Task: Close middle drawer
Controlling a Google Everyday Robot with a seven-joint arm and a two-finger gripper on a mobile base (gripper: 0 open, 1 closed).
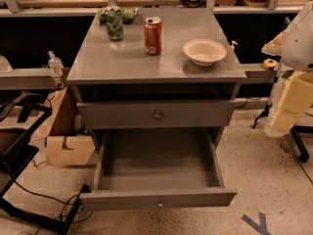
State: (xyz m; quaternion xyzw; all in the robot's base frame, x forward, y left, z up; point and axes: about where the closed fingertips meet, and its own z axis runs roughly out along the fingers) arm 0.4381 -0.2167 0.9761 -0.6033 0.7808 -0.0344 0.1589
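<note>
A speckled floor with loose cables (46, 199), a cardboard box (66, 136) to the left and workbenches behind surround a grey cabinet (146, 58). On its top stand a can (152, 35), a bowl (204, 51) and a green bag (115, 23).

The middle drawer (156, 198) is pulled far out toward the camera, its tray bare, its low face and small knob (160, 203) nearest the floor. The upper drawer (122, 114) stands slightly out above it.

The gripper (286, 106) hangs at the right edge, well apart from the drawer and higher than its face. It is open.

Likely risks:
- A push landing off-centre could skew the tray and bind it.
- A push coming in too high could pass over the low face into the tray or knock the upper drawer.
- A hard shove might topple the can.
</note>
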